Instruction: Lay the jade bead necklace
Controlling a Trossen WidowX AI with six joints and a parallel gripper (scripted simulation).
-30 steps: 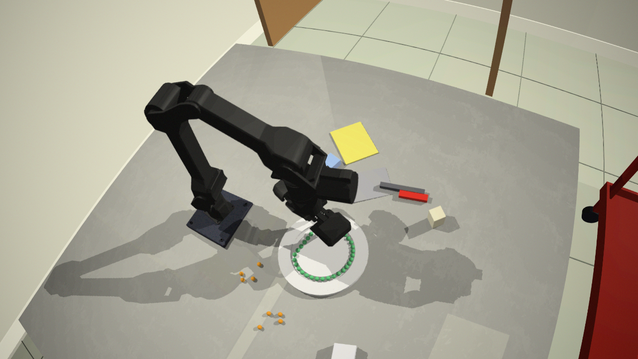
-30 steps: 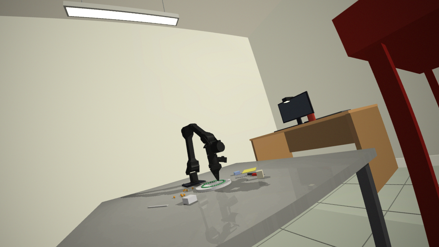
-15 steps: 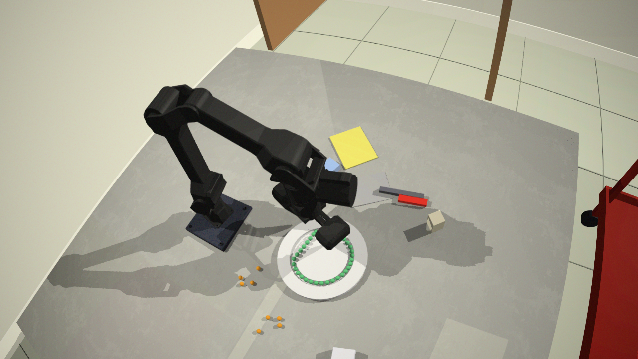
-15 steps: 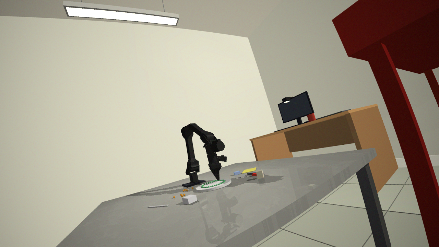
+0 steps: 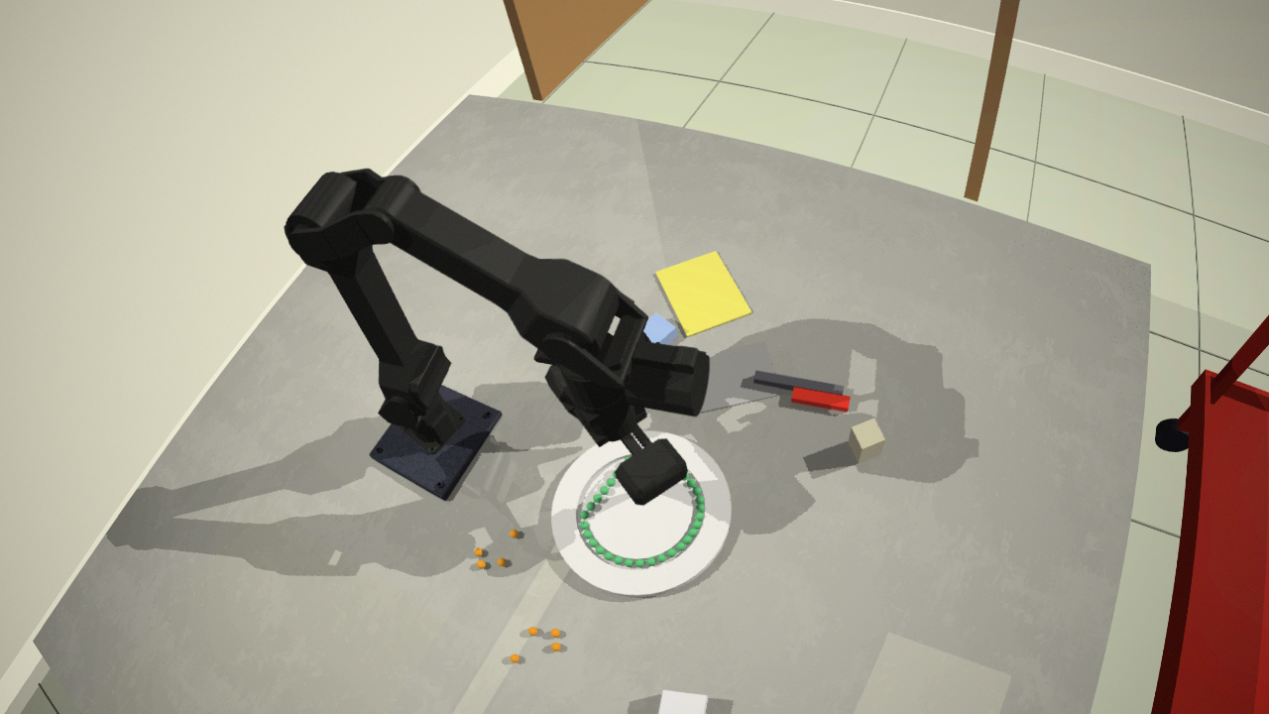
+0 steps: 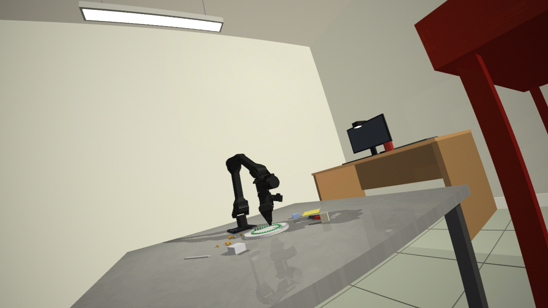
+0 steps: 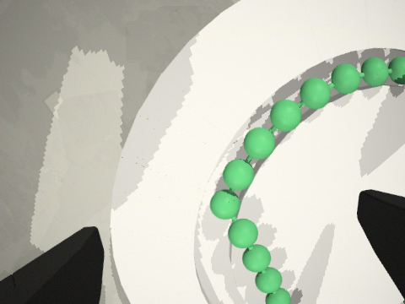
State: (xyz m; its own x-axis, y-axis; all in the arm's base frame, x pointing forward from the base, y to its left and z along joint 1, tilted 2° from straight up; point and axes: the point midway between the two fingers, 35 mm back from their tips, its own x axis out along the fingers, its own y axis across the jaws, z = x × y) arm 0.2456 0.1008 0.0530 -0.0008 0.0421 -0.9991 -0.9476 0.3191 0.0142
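Note:
The round white bead board [image 5: 565, 524] [image 6: 248, 236] [image 7: 169, 190] lies flat on the table. The jade bead necklace [image 5: 639, 562] [image 7: 286, 115] lies on it as a closed-looking loop. Its near and right run follows the groove in the top view. In the wrist view its upper run lies in the groove, but the lower beads bend inward onto the centre disc. My gripper [image 6: 270, 224] [image 7: 235, 225] is open and empty, low over the board, its fingers apart on either side of the bend. The gripper body hides the necklace's far part in the top view.
Loose orange beads [image 5: 501, 561] lie left of and in front of the board. A white block [image 5: 683, 703] [image 6: 236, 248] is at the front. Beyond are a yellow square [image 5: 703, 294], a blue block [image 5: 658, 328], a red bar [image 5: 820, 399], a dark bar [image 5: 798, 382] and a beige block [image 5: 866, 440].

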